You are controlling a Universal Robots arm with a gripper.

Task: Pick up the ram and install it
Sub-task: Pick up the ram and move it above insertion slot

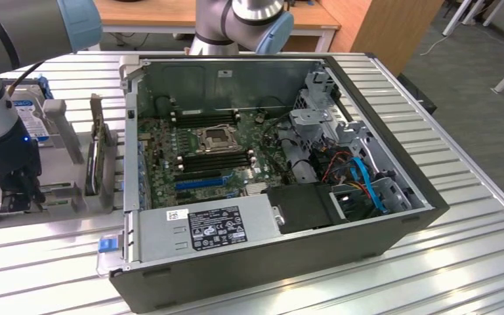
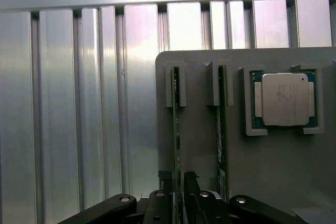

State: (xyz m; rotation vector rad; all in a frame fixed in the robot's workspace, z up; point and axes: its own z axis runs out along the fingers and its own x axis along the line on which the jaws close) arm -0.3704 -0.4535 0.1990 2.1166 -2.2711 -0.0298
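The ram is seen standing on its long edge in a grey holder plate. Its end is held in a small slotted bracket near the plate's rounded corner, along the plate edge that borders the slatted aluminium table. A second memory stick stands parallel, between the ram and a processor laid flat in its own pocket.

The gripper is lowered over the ram near its mid-length, in line with the board's thin top edge. Whether it is clamped on the board or slack cannot be told. In the exterior view the gripper is seen down at the holder, well apart from the open computer case and its motherboard.

The ram is judged to be light and stiff, but thin and easily harmed. It would flex or crack if twisted, and its chips and contact edge are best left untouched. A hold across the two flat faces, high on the board and near mid-length, is judged soundest. A grip far toward one end could let the board pivot or bind in its bracket. The smooth faces give little friction, so a square, even pinch is called for.
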